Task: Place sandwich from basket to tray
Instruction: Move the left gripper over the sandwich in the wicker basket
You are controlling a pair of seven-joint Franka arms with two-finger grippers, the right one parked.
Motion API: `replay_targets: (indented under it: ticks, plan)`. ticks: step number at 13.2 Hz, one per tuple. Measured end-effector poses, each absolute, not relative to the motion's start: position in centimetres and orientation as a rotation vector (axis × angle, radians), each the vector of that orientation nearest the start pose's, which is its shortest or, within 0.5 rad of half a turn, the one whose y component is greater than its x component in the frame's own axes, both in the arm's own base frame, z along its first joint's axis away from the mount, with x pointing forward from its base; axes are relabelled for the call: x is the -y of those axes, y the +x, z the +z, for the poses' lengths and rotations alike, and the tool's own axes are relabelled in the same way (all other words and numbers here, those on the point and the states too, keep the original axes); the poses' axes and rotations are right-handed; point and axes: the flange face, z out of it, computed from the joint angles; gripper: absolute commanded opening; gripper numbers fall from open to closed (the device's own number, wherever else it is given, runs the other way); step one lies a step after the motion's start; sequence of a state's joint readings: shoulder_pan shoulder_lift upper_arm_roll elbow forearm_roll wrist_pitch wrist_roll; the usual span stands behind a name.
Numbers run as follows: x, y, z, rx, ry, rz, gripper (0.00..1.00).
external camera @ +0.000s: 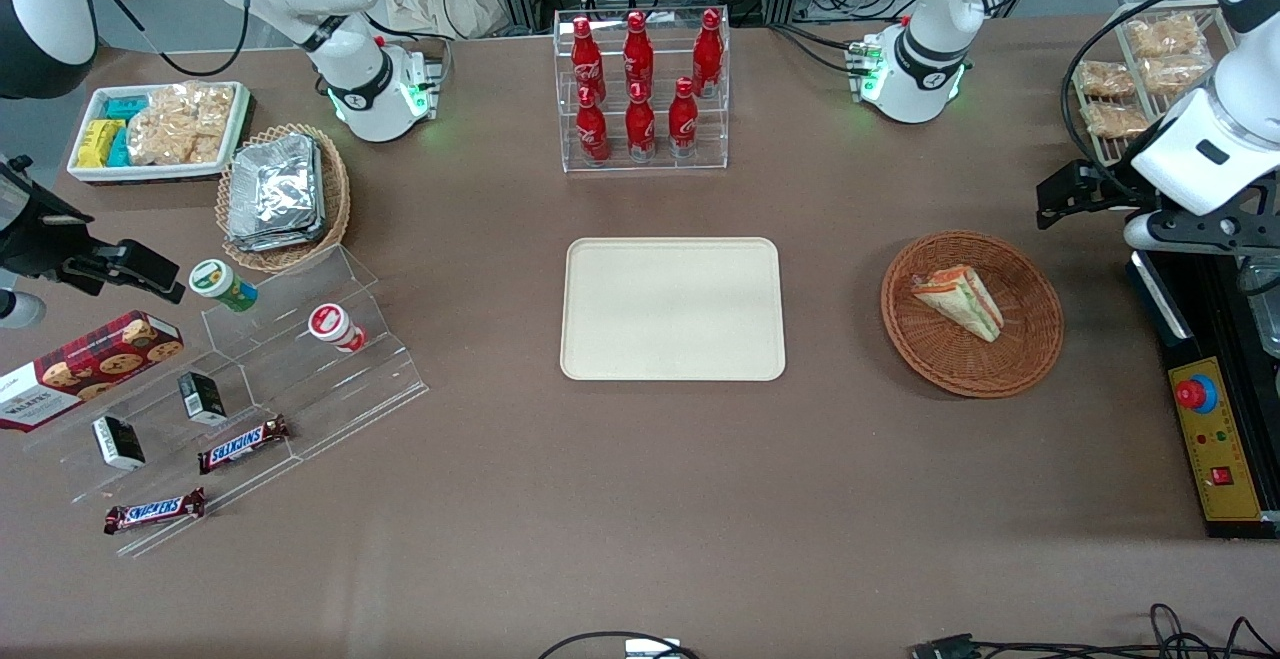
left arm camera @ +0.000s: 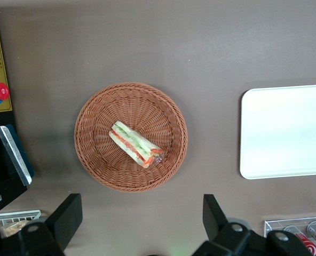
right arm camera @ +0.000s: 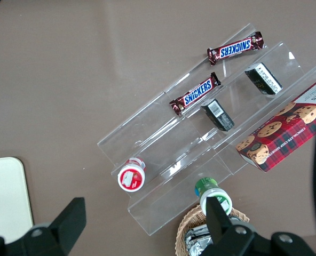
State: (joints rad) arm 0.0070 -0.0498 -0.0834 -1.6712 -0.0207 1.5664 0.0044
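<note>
I've got the left arm up high at the working arm's end of the table, tool point(left arm camera: 139, 226) spread wide w/ nothing in it, hovering off the basket point(external camera: 971, 312). Sandwich point(external camera: 960, 300) lies inside basket; tray point(external camera: 672, 309) sits bare mid-table, well apart from basket.

I am reading "SNICKERS" on two bars point(right arm camera: 235, 48) point(right arm camera: 196, 94) lying on the clear stepped stand point(right arm camera: 163, 154), and "WALKERS" on the cookie box point(external camera: 85, 367) sitting beside it. The red bottles point(external camera: 636, 89) in the rack are showing white script too small for me to make out.
</note>
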Motion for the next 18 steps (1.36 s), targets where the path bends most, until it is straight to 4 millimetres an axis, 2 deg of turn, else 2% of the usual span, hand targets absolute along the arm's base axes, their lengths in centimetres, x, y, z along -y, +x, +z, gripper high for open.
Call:
replay_targets:
  ticks: [6,8,10,13,18]
  plan:
    - [4.0,53.5,60.6,-0.103,-3.155,0.089,1.0]
    - [3.1,53.5,59.6,-0.014,-3.153,0.128,1.0]
    - [1.8,53.4,56.9,0.078,-3.145,0.199,1.0]
    - [0.0,53.0,52.3,0.27,-3.132,0.182,1.0]
    - [0.1,50.7,45.0,0.568,-3.08,0.154,1.0]
